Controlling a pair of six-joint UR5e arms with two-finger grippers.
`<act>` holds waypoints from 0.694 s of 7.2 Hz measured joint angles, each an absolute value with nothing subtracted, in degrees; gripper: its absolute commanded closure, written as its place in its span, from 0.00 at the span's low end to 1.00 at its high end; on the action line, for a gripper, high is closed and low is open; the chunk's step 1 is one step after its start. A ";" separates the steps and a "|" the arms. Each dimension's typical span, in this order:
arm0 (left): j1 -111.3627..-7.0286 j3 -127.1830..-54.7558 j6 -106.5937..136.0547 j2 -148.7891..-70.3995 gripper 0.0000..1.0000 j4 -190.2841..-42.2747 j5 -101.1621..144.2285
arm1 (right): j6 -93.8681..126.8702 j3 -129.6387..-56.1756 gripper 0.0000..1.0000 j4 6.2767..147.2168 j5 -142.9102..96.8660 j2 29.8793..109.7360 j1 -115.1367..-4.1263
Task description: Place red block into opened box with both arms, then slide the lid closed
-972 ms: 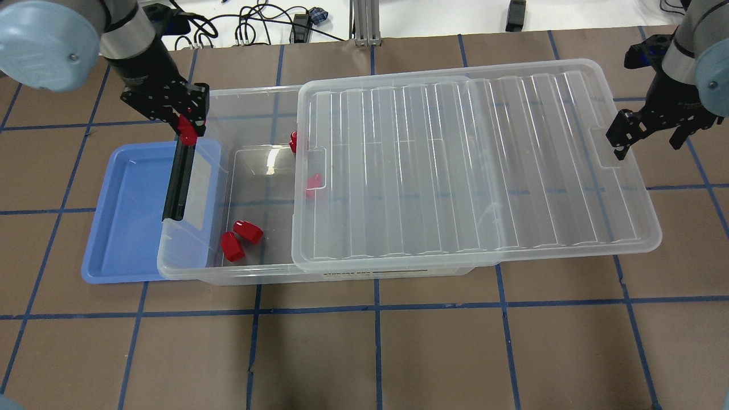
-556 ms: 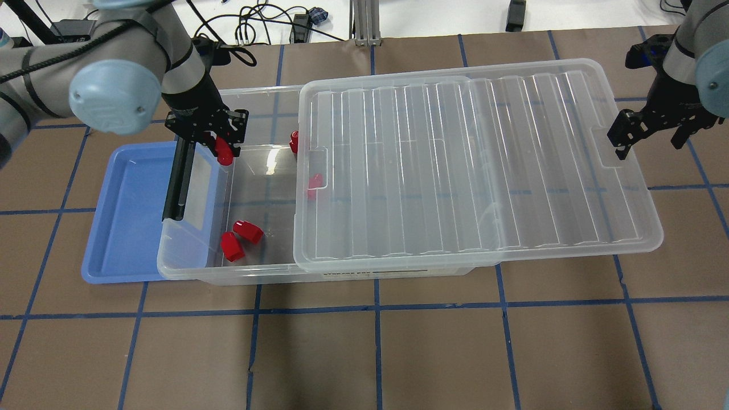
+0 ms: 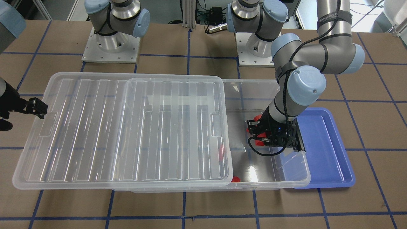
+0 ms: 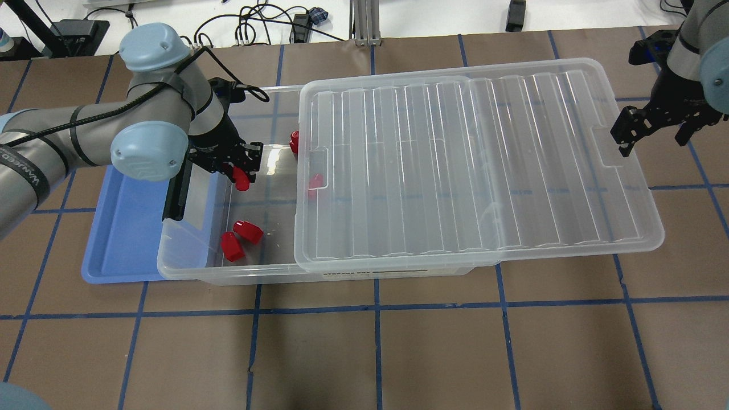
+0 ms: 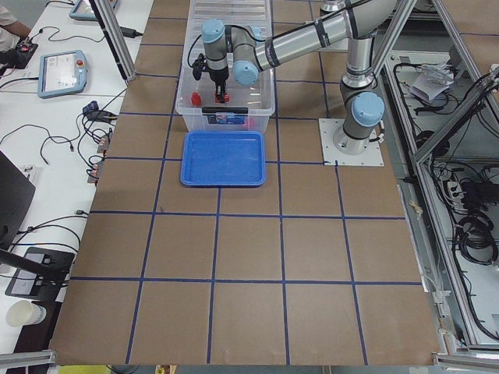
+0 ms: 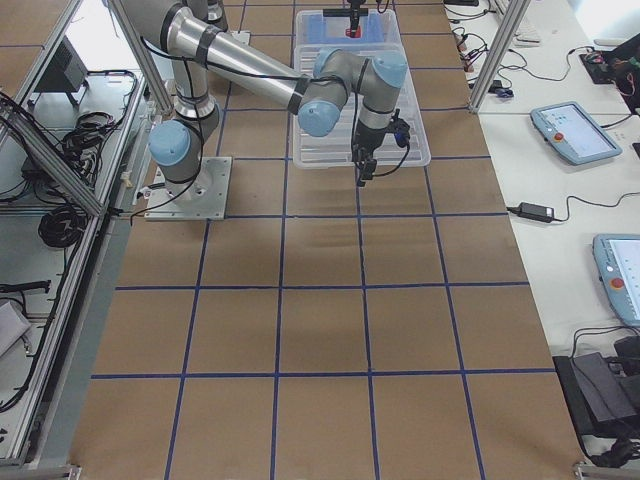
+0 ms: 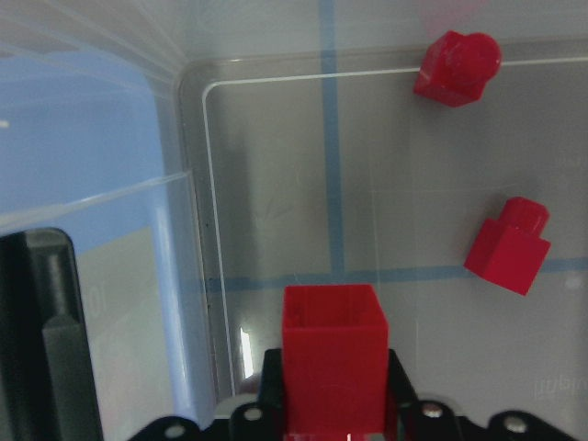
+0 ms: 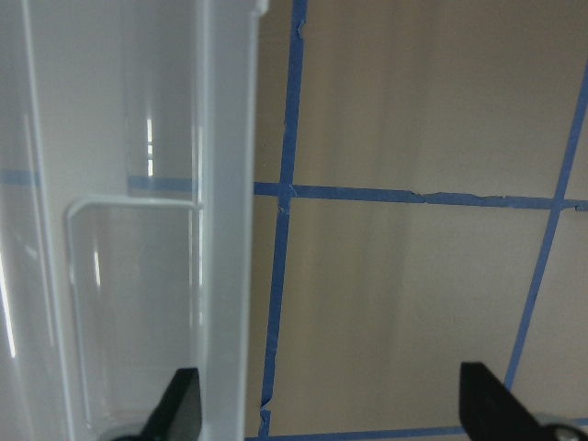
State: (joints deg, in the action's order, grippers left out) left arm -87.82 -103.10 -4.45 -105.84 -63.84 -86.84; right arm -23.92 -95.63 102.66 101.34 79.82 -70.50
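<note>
My left gripper (image 4: 242, 175) is shut on a red block (image 7: 333, 354) and hangs over the uncovered part of the clear box (image 4: 188, 273), just inside its black-bar end (image 4: 175, 191). In the front view this gripper (image 3: 261, 133) sits low in that gap. The ribbed clear lid (image 4: 472, 165) covers most of the box and overhangs its right end. My right gripper (image 4: 655, 132) is open at the lid's right short end by the notch. In its wrist view the lid's rim (image 8: 228, 230) stands between the fingers (image 8: 179, 409).
Two loose red blocks (image 4: 239, 239) lie on the box floor near its front wall; the left wrist view shows two (image 7: 508, 246) ahead. Two more (image 4: 294, 142) sit at the lid's left edge. A blue tray (image 4: 125, 228) lies partly under the box's left end.
My left arm has carried the red block rightward and down, from over the black bar to over the box's open floor. The right gripper has barely shifted.
</note>
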 measured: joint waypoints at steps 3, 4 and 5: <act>-87.94 -107.57 -6.58 -106.02 0.89 -57.97 -87.32 | -23.42 -94.41 0.00 99.12 100.42 83.67 -70.62; -87.92 -109.32 -7.24 -106.16 0.88 -54.25 -89.45 | -23.23 -94.26 0.00 98.60 100.27 84.58 -70.65; -87.72 -110.62 -7.53 -106.38 0.87 -51.63 -90.32 | -23.16 -94.26 0.00 98.34 100.22 85.00 -70.64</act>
